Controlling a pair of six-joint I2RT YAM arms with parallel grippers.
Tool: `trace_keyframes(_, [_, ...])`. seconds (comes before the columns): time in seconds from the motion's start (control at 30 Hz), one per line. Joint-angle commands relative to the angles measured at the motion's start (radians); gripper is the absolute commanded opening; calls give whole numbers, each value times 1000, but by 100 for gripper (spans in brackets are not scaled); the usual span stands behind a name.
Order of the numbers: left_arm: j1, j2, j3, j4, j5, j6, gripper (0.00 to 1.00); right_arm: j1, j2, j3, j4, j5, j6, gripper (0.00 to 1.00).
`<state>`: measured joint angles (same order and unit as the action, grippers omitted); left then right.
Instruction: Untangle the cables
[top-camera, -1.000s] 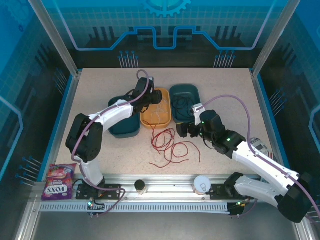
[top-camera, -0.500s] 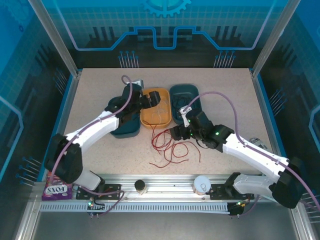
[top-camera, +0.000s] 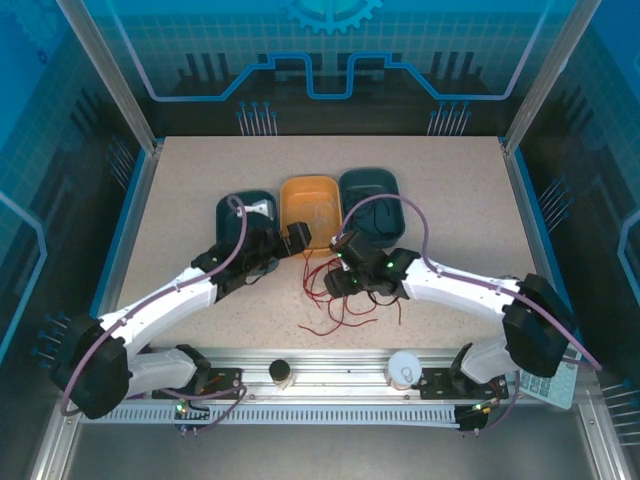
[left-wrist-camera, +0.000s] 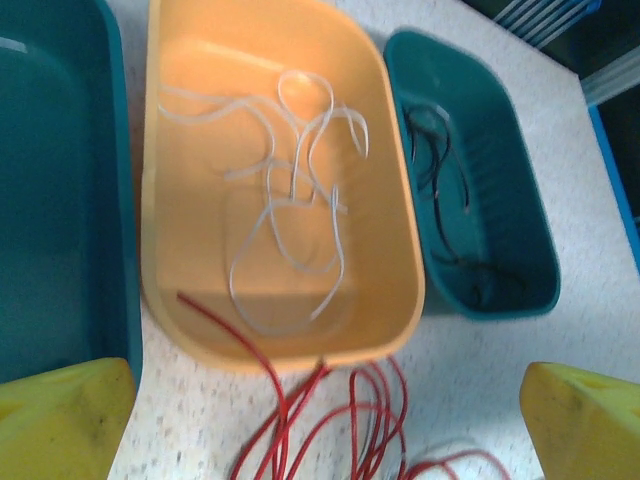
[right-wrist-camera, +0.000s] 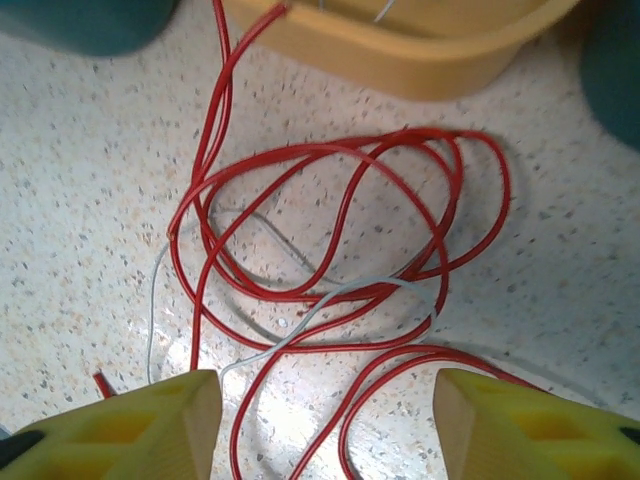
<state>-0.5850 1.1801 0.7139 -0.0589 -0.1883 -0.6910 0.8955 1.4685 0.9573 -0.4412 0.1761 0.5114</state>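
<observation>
A tangle of red cables (top-camera: 335, 295) lies on the table just in front of the orange bin (top-camera: 310, 200), and one red strand runs up over that bin's rim (left-wrist-camera: 215, 320). A whitish cable (right-wrist-camera: 300, 325) threads through the red loops (right-wrist-camera: 330, 250). More whitish cables (left-wrist-camera: 290, 200) lie inside the orange bin, and black cables (left-wrist-camera: 440, 190) lie in the right teal bin (top-camera: 372, 190). My left gripper (top-camera: 300, 240) hovers open at the orange bin's near-left corner, holding nothing. My right gripper (top-camera: 340, 280) hangs low over the red tangle, its yellow fingers (right-wrist-camera: 150, 430) apart with cables lying between them.
A second teal bin (top-camera: 240, 210) stands left of the orange one, partly under my left arm. A small jar (top-camera: 281, 373) and a white cup (top-camera: 404, 368) sit on the near rail. Bare tabletop stretches to the far left and right.
My left arm drew back from the orange bin toward the near side, and its jaws opened wide. My right arm swung left and down over the red tangle, and its jaws have narrowed.
</observation>
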Motion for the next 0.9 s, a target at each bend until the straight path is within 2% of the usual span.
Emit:
trace_keyframes(0.0, [-48,-45,-62,54,-64,-39,99,32,77,83,-83,25,106,53])
trace_keyframes(0.13, [-93,-73,-122,60,-103,-52,99,61,164,150,-148,52,143,49])
trace_keyframes(0.37, [-103,-162,-226,24,-214,-160,99,62,249,206,-199,62,180,48])
trace_keyframes(0.67, [-102,-270,-278,-23,-290,-188,98,30,302,209,-168,-9,182,46])
trace_keyframes(0.87, [-102,-249,-280,13,-258,-157,97,4,279,173,-143,-20,194,22])
